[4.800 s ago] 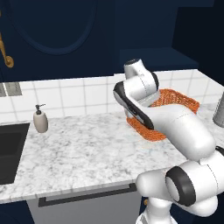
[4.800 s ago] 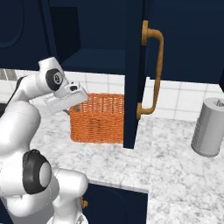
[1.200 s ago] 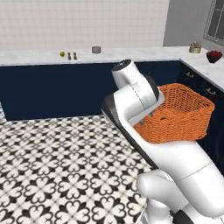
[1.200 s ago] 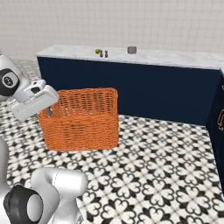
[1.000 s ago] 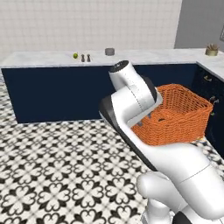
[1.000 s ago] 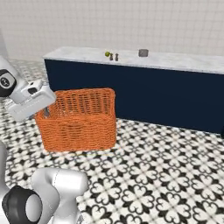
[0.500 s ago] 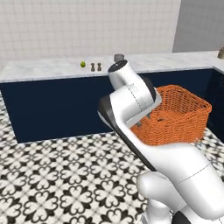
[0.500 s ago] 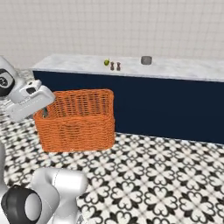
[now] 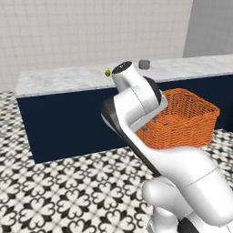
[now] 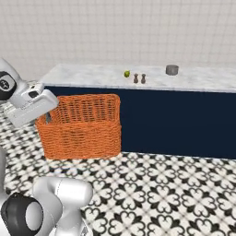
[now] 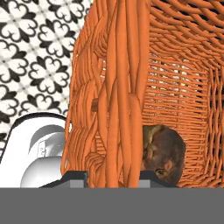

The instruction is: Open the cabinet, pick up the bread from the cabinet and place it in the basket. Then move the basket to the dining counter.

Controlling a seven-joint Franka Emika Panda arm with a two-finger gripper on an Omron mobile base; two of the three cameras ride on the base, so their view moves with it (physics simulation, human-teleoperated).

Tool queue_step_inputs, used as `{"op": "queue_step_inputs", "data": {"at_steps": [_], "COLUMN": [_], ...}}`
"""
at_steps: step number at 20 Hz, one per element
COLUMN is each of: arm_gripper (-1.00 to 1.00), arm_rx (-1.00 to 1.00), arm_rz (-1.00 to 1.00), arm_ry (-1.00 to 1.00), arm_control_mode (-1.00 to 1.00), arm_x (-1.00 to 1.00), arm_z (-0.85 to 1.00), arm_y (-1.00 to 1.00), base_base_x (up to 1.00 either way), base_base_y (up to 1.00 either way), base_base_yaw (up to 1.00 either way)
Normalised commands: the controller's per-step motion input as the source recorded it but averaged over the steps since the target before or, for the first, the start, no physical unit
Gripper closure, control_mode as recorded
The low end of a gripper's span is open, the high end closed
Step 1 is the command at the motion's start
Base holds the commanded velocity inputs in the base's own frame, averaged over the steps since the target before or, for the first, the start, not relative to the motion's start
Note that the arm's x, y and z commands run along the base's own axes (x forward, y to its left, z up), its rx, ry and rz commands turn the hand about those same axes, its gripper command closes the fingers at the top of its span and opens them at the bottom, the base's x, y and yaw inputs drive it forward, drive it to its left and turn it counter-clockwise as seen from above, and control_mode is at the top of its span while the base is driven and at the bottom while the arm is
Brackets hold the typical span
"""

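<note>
Black-and-white patterned floor tiles spread under my rig, and a long dining counter (image 10: 152, 83) with a pale marble top and plain navy base crosses the far side, in front of a white tiled wall.

My gripper (image 11: 111, 177) is closed tight on the near rim of the basket (image 10: 83, 126); in the hand view one dark fingertip sits on each side of the thick woven wall. The basket hangs off the floor, short of the counter, at about 9 o'clock in the right base view and 3 o'clock in the left.

Inside it, at about 5 o'clock in the hand view, lies the bread (image 11: 162, 153), a brown, crusty lump against the basket's bottom.

On the counter stand a small green fruit (image 10: 126, 73), two little dark shakers (image 10: 139, 79) and a grey cup (image 10: 172, 70), well apart from the basket.

The basket is orange wicker, rectangular, with flaring open-weave sides.
</note>
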Motion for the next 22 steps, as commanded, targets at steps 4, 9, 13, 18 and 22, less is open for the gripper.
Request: {"op": "queue_step_inputs", "data": {"at_steps": [4, 9, 13, 18, 22], "arm_gripper": [1.00, 1.00, 1.00, 1.00, 1.00], "arm_rx": [0.00, 0.00, 0.00, 0.00, 0.00], "arm_rz": [0.00, 0.00, 0.00, 0.00, 0.00], "arm_ry": [0.00, 0.00, 0.00, 0.00, 0.00], "arm_control_mode": [1.00, 1.00, 1.00, 1.00, 1.00], "arm_x": [0.00, 0.00, 0.00, 0.00, 0.00], "arm_z": [0.00, 0.00, 0.00, 0.00, 0.00], "arm_y": [0.00, 0.00, 0.00, 0.00, 0.00], "base_base_x": [0.50, 0.66, 0.71, 0.68, 0.61], "base_base_y": [1.00, 0.88, 0.85, 0.71, 0.32], "base_base_yaw": [-0.25, -0.25, -0.24, -0.17, -0.01]}}
